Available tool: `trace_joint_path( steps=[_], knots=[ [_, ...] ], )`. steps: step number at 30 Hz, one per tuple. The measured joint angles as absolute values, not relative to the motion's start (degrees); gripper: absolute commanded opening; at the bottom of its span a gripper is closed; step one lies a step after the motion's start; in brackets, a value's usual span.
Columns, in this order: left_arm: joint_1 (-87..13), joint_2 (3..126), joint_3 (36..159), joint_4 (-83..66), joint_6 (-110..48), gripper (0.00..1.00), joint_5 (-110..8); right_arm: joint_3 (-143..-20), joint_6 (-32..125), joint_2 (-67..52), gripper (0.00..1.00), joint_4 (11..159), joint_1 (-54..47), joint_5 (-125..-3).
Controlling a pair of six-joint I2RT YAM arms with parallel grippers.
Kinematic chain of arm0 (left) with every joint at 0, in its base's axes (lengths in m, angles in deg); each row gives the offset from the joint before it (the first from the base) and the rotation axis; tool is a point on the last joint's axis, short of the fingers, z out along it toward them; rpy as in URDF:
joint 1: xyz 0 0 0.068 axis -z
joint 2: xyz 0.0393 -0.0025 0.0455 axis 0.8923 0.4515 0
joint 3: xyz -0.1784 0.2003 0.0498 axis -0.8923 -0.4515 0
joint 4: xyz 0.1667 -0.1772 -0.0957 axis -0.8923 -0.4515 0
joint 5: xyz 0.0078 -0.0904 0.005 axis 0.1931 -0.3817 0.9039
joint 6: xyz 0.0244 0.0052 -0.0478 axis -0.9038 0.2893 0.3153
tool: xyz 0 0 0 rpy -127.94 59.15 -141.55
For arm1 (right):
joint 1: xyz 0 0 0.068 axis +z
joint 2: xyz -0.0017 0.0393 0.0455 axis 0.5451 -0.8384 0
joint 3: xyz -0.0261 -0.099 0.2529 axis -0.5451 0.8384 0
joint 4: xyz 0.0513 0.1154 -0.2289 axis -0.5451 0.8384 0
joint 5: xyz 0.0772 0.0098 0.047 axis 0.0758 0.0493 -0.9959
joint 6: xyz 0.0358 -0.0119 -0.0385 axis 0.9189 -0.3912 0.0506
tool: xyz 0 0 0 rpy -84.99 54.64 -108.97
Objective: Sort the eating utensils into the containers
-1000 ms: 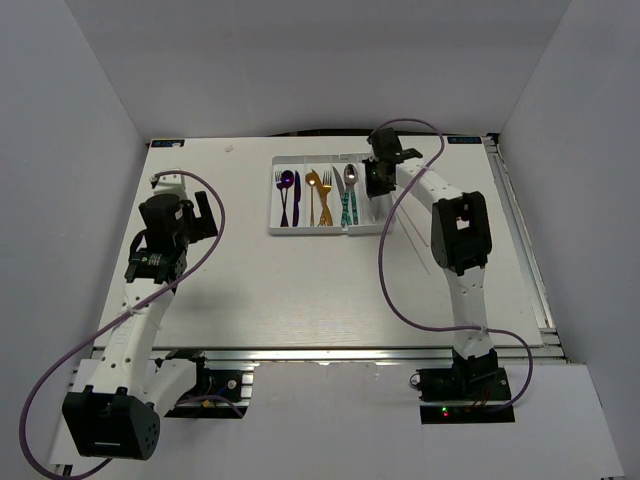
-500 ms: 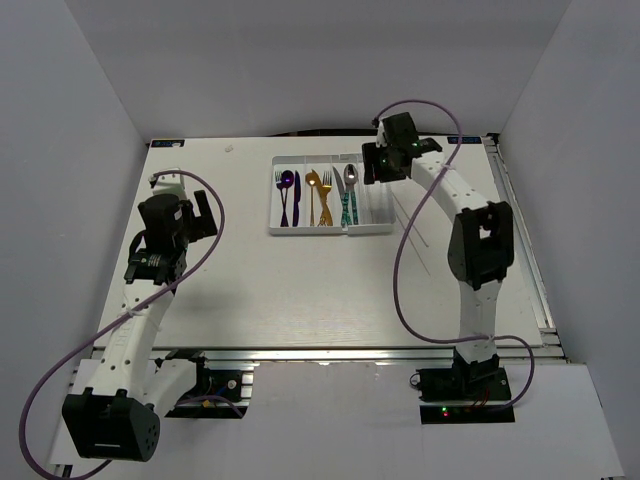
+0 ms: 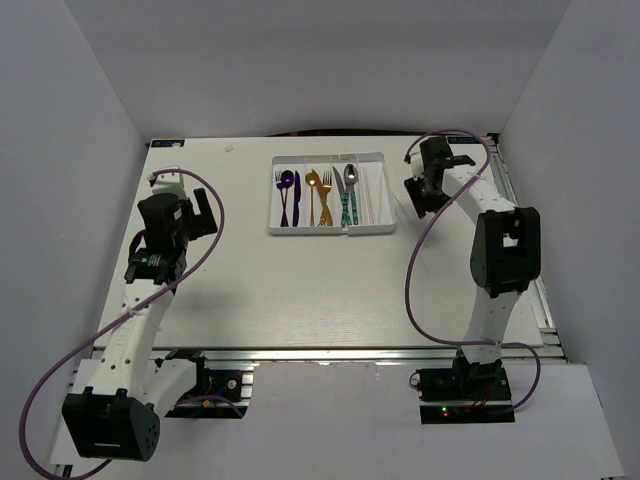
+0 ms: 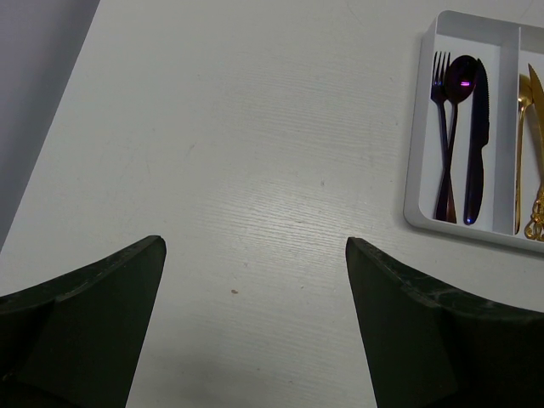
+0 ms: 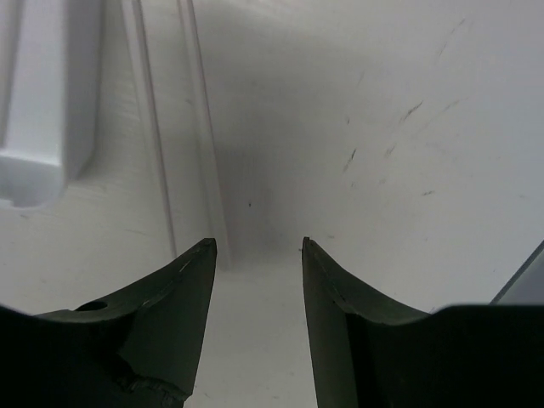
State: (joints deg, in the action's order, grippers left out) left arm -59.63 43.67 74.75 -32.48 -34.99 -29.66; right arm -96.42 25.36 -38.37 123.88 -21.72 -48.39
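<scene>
The white tray (image 3: 331, 232) lies at the back middle of the table, and its four compartments are the containers. They hold purple utensils (image 3: 288, 195), gold ones (image 3: 318, 195), silver and teal ones (image 3: 346, 195), and thin white chopsticks (image 3: 368, 196) in the rightmost. My right gripper (image 3: 419, 200) hangs open and empty just right of the tray. In the right wrist view, two more white chopsticks (image 5: 201, 127) lie on the table beyond the left finger of the right gripper (image 5: 259, 246), beside the tray's corner (image 5: 41, 161). My left gripper (image 3: 203, 212) is wide open at the left.
The left wrist view looks past the open left gripper (image 4: 255, 242) at bare table. The tray's left end (image 4: 419, 170), with a purple fork, spoon and knife (image 4: 463, 127), is at the upper right. Grey walls enclose the table. A metal rail (image 3: 525, 240) runs along its right edge.
My right gripper was shut over the tray's right compartment. It has opened and swung right, off the tray. The left arm has not moved.
</scene>
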Motion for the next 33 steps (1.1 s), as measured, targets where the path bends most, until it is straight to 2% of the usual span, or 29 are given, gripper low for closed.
trace_joint_path(
  steps=[10, 18, 26, 29, 30, 33],
  knots=[
    [-59.63, 45.24, 74.73, -31.56, -34.95, 0.98, -29.68, -94.82, 22.08, -42.83, 0.5, 126.29, -23.08, -48.56],
    [-59.63, 46.68, 74.73, -31.25, -34.92, 0.98, -29.68, -98.17, 22.19, -46.85, 0.5, 127.33, -23.03, -51.67],
    [-59.63, 47.97, 74.73, -31.23, -34.77, 0.98, -29.64, -103.87, 22.6, -52.05, 0.43, 127.68, -22.83, -53.68],
    [-59.63, 48.43, 74.73, -31.23, -34.77, 0.98, -29.61, -106.34, 22.52, -53.64, 0.33, 129.37, -22.83, -55.03],
    [-59.63, 48.59, 74.73, -31.23, -34.79, 0.98, -29.61, -106.91, 22.45, -53.97, 0.22, 129.89, -22.83, -55.4],
    [-59.63, 48.94, 74.73, -31.25, -34.88, 0.98, -29.57, -108.16, 22.15, -54.69, 0.0, 130.59, -23.01, -56.04]
  ],
)
